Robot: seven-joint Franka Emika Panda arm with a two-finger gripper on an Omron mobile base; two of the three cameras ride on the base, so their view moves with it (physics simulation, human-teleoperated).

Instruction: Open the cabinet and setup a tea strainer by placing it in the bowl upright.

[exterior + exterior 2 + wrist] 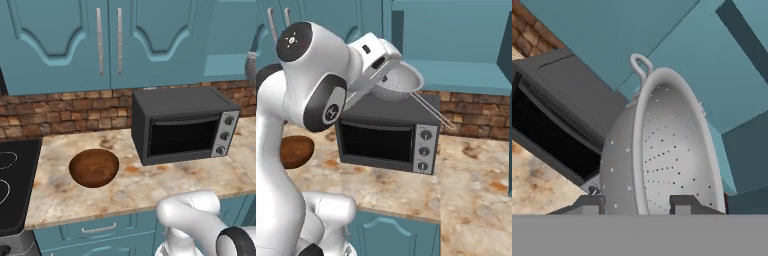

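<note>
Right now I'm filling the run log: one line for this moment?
stage: carrying | pincer: shut on tea strainer rim | strainer: above toaster oven | bowl: empty, on counter

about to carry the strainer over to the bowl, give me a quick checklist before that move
1. Claw gripping the strainer rim: ok, a finger on each side of the wall.
2. Strainer lifted clear of the toaster oven: ok, it hangs above the top.
3. Strainer upright: not ok, tilted on its side.
4. Bowl empty and upright on the counter: ok.
5. Path left to the bowl free: ok, bare counter between oven and bowl.
6. Grip firm enough: cannot tell.
</note>
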